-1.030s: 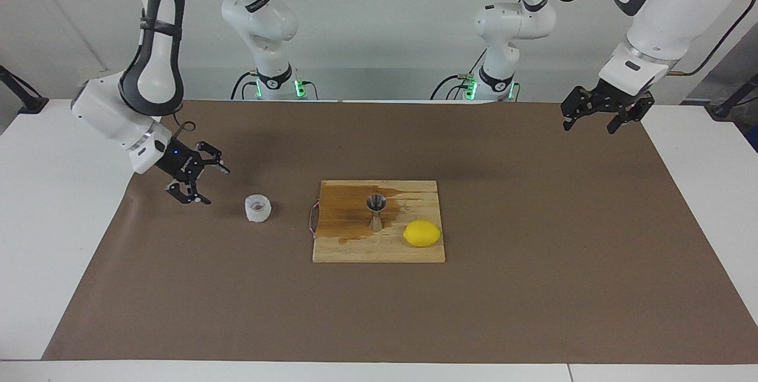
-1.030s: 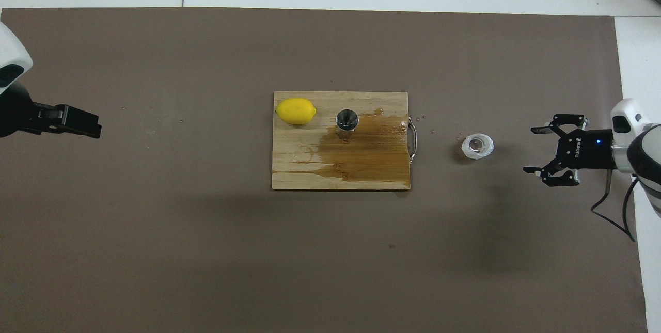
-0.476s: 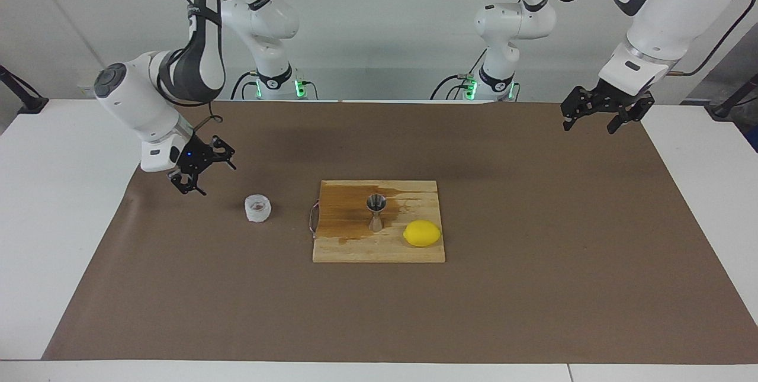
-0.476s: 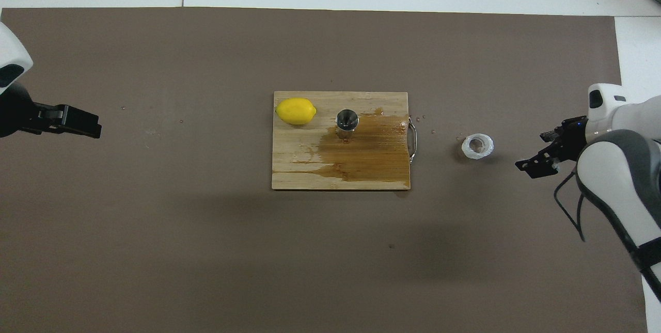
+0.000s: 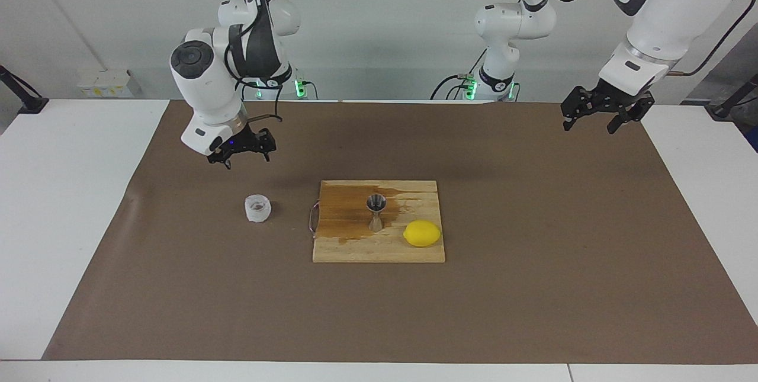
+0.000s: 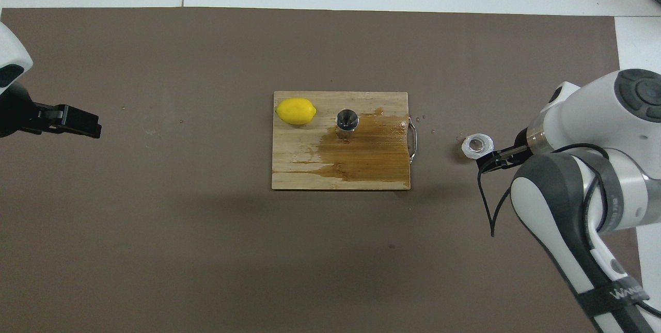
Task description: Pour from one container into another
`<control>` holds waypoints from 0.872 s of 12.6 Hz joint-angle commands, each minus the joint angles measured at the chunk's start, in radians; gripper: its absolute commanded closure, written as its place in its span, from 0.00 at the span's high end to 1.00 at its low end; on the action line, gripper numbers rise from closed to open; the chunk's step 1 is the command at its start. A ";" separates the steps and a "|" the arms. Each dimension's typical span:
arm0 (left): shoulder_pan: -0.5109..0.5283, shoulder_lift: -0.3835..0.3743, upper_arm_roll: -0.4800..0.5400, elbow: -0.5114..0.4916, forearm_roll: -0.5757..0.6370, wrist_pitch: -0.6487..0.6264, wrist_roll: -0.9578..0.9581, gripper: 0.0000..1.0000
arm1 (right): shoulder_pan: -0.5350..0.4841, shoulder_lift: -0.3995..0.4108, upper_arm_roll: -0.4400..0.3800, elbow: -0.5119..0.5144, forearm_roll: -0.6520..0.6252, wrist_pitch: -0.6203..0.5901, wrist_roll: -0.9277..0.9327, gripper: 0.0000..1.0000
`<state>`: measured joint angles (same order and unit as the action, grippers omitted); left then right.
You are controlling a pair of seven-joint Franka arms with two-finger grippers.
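The translucent ribbed plastic cup (image 5: 257, 208) (image 6: 477, 146) stands upright on the brown mat beside the wooden board, toward the right arm's end. On the board stands the silver hourglass jigger (image 5: 375, 211) (image 6: 347, 120), upright at the edge of a wet brown stain. My right gripper (image 5: 241, 160) (image 6: 493, 159) hangs open above the mat close to the cup, fingers pointing down, touching nothing; in the overhead view its own arm hides most of it. My left gripper (image 5: 592, 126) (image 6: 95, 126) waits open and empty, high over the mat's edge at the left arm's end.
A yellow lemon (image 5: 422, 233) (image 6: 295, 111) lies on the wooden board (image 5: 379, 249) (image 6: 294, 157) beside the jigger. The board has a small metal handle (image 5: 312, 219) on the cup's side. A few droplets spot the brown mat (image 5: 533, 222) between board and cup.
The right arm has swung up and round, carrying its open gripper from the table's end to above the mat by the cup, now pointing down. Cup, jigger and left arm have not moved.
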<state>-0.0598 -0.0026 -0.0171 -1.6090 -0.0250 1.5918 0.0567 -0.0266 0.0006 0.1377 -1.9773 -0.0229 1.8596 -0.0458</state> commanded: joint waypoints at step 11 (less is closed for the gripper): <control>0.009 -0.020 -0.003 -0.015 -0.009 -0.007 0.003 1.00 | -0.062 -0.097 -0.027 0.414 0.086 -0.436 0.142 1.00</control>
<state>-0.0598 -0.0026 -0.0171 -1.6090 -0.0250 1.5918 0.0567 -0.0803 -0.1078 0.1048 -1.5797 0.0380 1.4241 0.0917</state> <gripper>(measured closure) 0.000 0.000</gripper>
